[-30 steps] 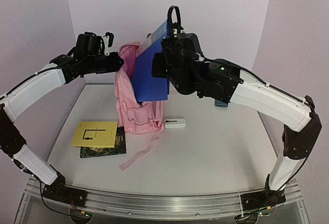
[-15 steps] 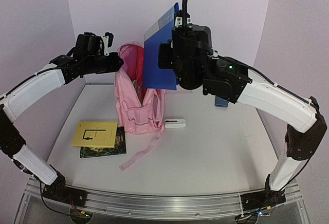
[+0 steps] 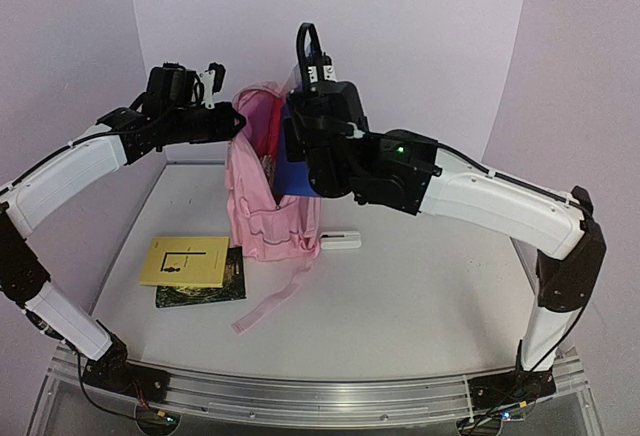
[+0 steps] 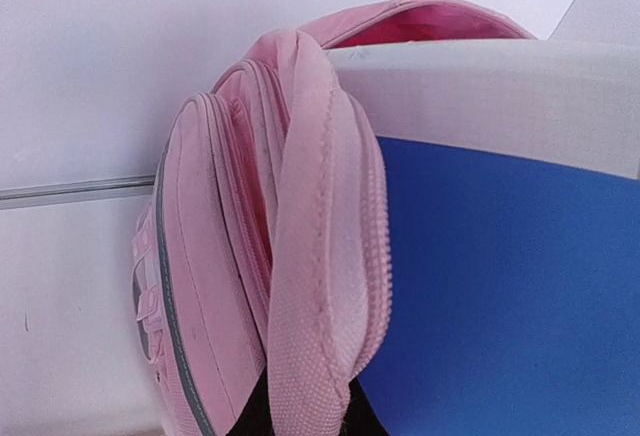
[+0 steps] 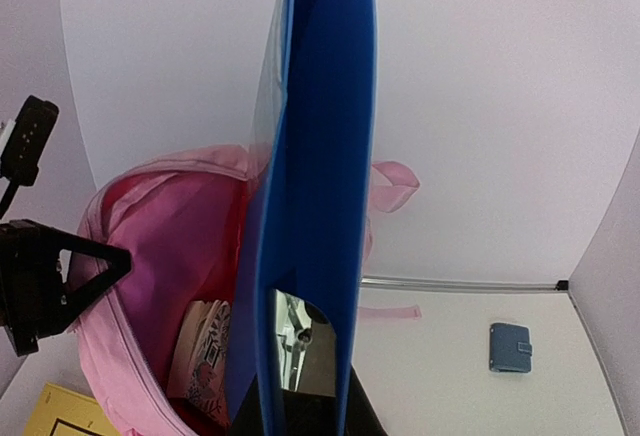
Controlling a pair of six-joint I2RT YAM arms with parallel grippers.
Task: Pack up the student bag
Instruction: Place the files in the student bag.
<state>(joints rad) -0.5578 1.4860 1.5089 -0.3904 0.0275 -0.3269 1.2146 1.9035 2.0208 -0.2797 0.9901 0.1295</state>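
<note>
lying nearest on the table (image 3: 420, 306), a yellow booklet (image 3: 185, 260) overlaps a dark book (image 3: 228, 286); its print is too small to read. behind them the student bag (image 3: 265, 206) stands mid-table, its zip rim pinched in the left gripper (image 4: 300, 411). the right gripper (image 5: 300, 411) is clamped on a blue folder (image 5: 315, 156) reaching into the bag's open mouth.

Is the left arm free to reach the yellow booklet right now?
Probably not. The path down to the yellow booklet looks open, but the left hand is shut on the student bag's rim, holding it open for the blue folder.
</note>
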